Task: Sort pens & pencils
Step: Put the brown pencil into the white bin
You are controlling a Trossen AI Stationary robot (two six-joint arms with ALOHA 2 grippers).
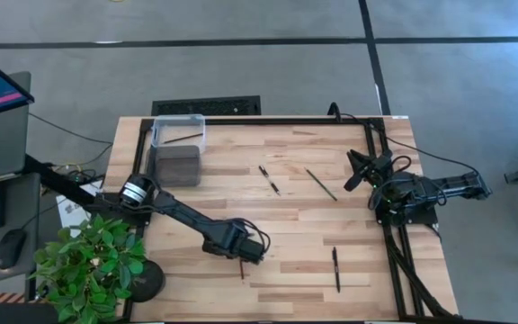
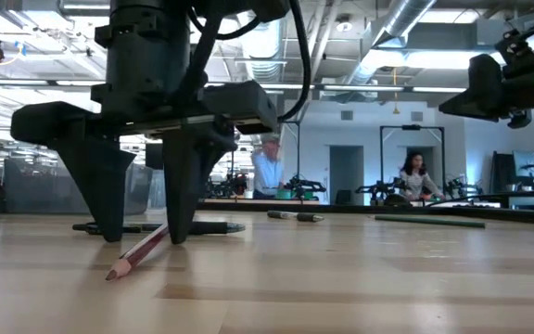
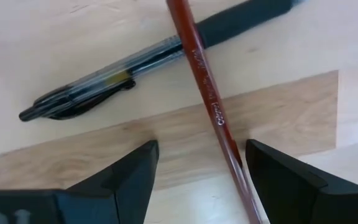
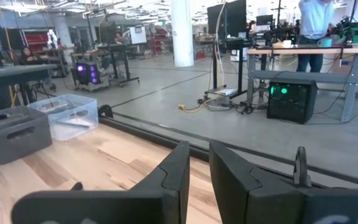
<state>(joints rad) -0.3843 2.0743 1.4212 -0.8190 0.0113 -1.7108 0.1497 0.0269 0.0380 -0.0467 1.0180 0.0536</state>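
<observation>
My left gripper [image 1: 248, 255] [image 3: 201, 146] is open and points down near the table's near edge, with its fingertips close to the tabletop [image 2: 144, 239]. Between its fingers runs a red-brown pencil [image 3: 207, 93] [image 2: 133, 258]. The pencil lies across a black pen with a clear barrel [image 3: 104, 81] [image 2: 207, 226], and its sharpened tip is on the wood. Another pen [image 1: 335, 268] lies to the right, and a third pen [image 1: 269, 179] and a dark pencil [image 1: 321, 184] lie mid-table. My right gripper [image 1: 353, 171] [image 4: 199, 155] waits at the right edge with its fingers almost together. My left gripper stands astride the red-brown pencil's shaft [image 3: 229, 146] from above, fingers across it. One finger [image 3: 272, 174] is right beside the shaft. I cannot tell whether it touches.
A clear bin [image 1: 178, 120] holding one pencil [image 1: 183, 138] and a grey bin [image 1: 177, 149] stand at the far left corner. A potted plant [image 1: 88, 261] sits off the near left corner. People work in the room beyond the table [image 2: 269, 172].
</observation>
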